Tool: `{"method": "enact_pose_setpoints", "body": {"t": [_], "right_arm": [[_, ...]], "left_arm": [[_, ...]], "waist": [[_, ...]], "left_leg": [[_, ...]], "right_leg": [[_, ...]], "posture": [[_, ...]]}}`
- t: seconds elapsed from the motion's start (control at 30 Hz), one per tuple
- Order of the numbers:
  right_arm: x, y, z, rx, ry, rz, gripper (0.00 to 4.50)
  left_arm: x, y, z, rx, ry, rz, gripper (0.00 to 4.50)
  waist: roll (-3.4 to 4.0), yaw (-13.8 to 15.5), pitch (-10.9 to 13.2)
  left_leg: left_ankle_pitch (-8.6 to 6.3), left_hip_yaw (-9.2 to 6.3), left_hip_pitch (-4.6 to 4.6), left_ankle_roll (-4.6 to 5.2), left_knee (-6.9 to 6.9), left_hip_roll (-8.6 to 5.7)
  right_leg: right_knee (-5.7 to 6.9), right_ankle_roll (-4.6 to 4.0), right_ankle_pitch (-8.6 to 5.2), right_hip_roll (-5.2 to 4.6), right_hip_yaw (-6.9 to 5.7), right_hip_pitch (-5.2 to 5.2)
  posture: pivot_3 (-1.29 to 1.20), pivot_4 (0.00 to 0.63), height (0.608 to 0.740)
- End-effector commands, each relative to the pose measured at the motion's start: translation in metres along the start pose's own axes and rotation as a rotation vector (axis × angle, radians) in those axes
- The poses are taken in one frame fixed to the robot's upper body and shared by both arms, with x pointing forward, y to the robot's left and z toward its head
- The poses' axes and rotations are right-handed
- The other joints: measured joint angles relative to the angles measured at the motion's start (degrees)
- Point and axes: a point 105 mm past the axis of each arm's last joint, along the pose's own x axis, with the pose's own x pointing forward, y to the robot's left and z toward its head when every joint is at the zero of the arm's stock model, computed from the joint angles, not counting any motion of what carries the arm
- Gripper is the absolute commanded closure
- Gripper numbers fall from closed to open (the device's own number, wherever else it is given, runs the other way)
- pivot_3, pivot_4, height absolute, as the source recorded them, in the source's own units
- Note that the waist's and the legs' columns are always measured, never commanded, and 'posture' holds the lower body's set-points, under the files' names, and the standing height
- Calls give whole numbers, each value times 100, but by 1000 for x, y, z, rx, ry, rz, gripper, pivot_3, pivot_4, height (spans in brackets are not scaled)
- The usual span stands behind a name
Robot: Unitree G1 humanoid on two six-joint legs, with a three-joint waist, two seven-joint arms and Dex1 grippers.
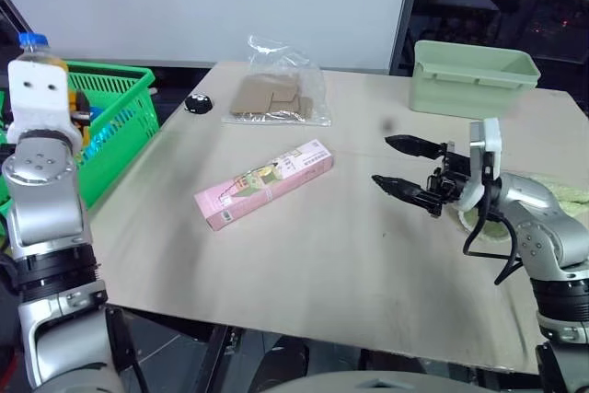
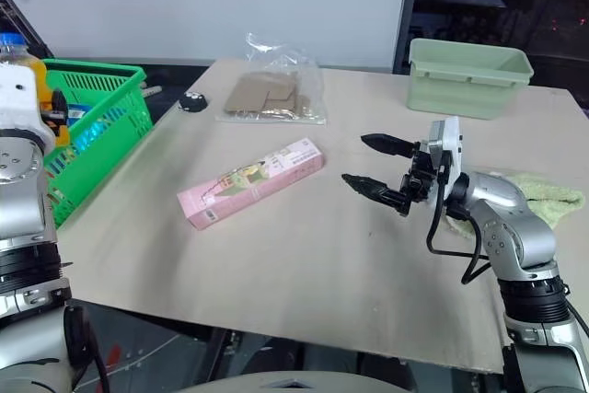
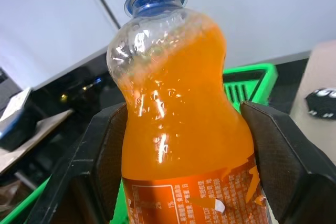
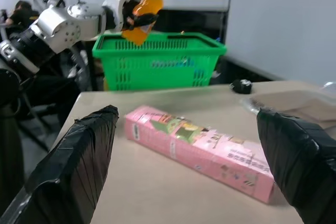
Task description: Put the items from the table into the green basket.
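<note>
My left gripper point(image 3: 189, 150) is shut on an orange drink bottle point(image 3: 178, 119) with a blue cap. It holds the bottle tilted in the air over the near side of the green basket point(image 1: 115, 117), as the right wrist view also shows at the bottle point(image 4: 144, 11). The basket stands off the table's left edge with some goods inside. A long pink printed carton point(image 1: 265, 183) lies slantwise in the middle of the table. My right gripper point(image 1: 382, 161) hovers open to the right of the carton, pointing at it, with nothing between its fingers.
A clear bag of brown cardboard pieces point(image 1: 276, 94) lies at the back of the table, with a small black round thing point(image 1: 197, 103) to its left. A pale green tub point(image 1: 471, 75) stands at the back right. A yellow-green cloth point(image 1: 563, 192) lies under my right arm.
</note>
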Motion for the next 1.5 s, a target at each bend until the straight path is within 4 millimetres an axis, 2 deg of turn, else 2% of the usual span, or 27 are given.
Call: {"method": "enact_pose_setpoints", "body": {"t": [0.03, 0.17, 0.4, 0.57, 0.73, 1.03, 1.5], "right_arm": [[5, 1, 18, -51, -47, 5, 0], [8, 2, 18, -65, -39, 10, 0], [10, 5, 17, -86, -22, 23, 0], [9, 7, 18, -87, -23, 18, 0], [11, 13, 24, -86, -46, 37, 0], [16, 30, 35, -52, -84, 125, 0], [19, 35, 38, -63, -84, 131, 0]], "left_arm": [[4, 27, 6, -7, -39, 77, 1661], [13, 37, -6, -4, -17, 94, 1661], [24, 52, -22, -36, 16, 136, 1661], [25, 72, -15, -15, -19, 233, 1661], [27, 72, -34, -23, 53, 232, 1661], [28, 88, -57, 8, 139, 272, 1661], [34, 83, -55, 30, 127, 243, 1661]], "waist": [[-6, 36, 0], [-35, 85, -14], [-41, 84, -18], [-58, 131, -26], [-68, 185, -28], [-106, 198, -41], [-117, 182, -45]], "left_leg": [[0, 27, -1, 0, 0, 3], [-3, 103, -29, 4, 0, 2], [-14, 209, -35, 22, -10, 5], [-14, 251, -59, 22, -12, 10], [-19, 280, -59, 31, -12, 12], [-21, 290, -59, 34, -11, 14], [-22, 297, -60, 35, -11, 15]], "right_leg": [[17, 2, -6, -5, 23, -14], [30, 4, -3, -21, 102, -73], [78, 10, 0, -26, 228, -155], [116, 11, 0, -27, 275, -213], [114, 15, 2, -26, 299, -219], [114, 19, 5, -26, 306, -222], [113, 21, 5, -25, 309, -225]], "posture": [[77, 0, 740], [79, 0, 740], [65, 0, 740], [55, 0, 740], [45, 0, 740], [27, 0, 740], [19, 0, 740]]}}
